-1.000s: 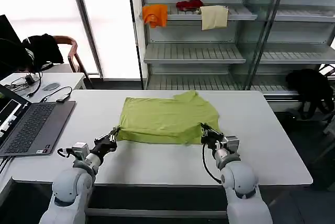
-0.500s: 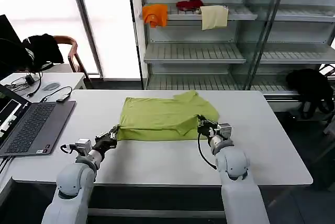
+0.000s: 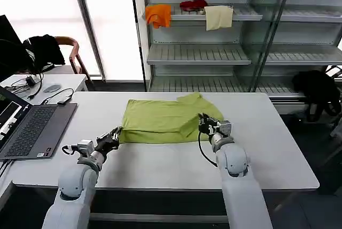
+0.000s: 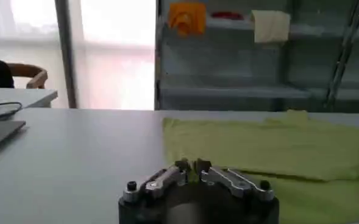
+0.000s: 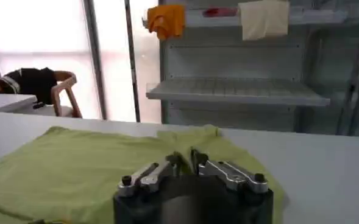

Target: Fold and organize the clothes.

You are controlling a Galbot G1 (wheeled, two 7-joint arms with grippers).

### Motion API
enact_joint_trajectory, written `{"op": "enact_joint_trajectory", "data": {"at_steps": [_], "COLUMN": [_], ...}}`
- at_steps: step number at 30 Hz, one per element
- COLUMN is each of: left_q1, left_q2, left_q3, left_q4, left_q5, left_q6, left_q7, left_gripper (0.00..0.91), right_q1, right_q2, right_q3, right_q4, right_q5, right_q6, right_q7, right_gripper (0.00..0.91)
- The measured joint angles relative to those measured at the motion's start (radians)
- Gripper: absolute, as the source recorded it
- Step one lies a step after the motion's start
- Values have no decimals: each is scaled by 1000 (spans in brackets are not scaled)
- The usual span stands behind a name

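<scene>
T-shirt [image 3: 168, 122]: lime green, lay mostly flat on the middle of the white table [image 3: 160, 170], toward the far side. Near right part was lifted and bent back over the rest. One sleeve stuck out at the far right corner. Also seen spread ahead in the left wrist view [image 4: 270, 146] and the right wrist view [image 5: 106, 170].

Left gripper [image 3: 115, 134]: a little above the table at the shirt's near left corner. Fingers pinched shut on the green edge. In the left wrist view [image 4: 192, 165] the two fingertips met with a bit of green cloth between them.

Right gripper [image 3: 204, 123]: raised a little over the shirt's right side, holding the near right edge pulled up and toward the far side. In the right wrist view [image 5: 184, 159] the fingers were closed tight on the cloth, with the shirt lying under and past them.

Table: white, wide, bare in front of the shirt.

Laptop [image 3: 29, 127]: open, on the table's left end, well apart from the shirt.

Shelves [image 3: 214, 52]: behind the table, past the far edge.

Cloths on the top shelf: orange cloth and cream cloth [image 3: 218, 17] hanging over the shelf edge, red cloth lying between them.

Chair [image 3: 67, 52]: far left, behind a small desk, with a black garment [image 3: 40, 47] draped on it.
</scene>
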Motion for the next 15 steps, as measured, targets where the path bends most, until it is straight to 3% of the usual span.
{"op": "enact_joint_trajectory", "data": {"at_steps": [15], "left_q1": [22], "left_q2": [11], "left_q3": [5], "left_q4": [-30], "left_q5": [26], "left_q6": [29], "left_q7": [1], "left_gripper": [907], "right_q1": [-50], "right_q2": [-43], "right_q3": [44], "right_q4": [57], "right_q5": [10], "right_q6": [-1], "right_q7": [-22], "right_gripper": [907]}}
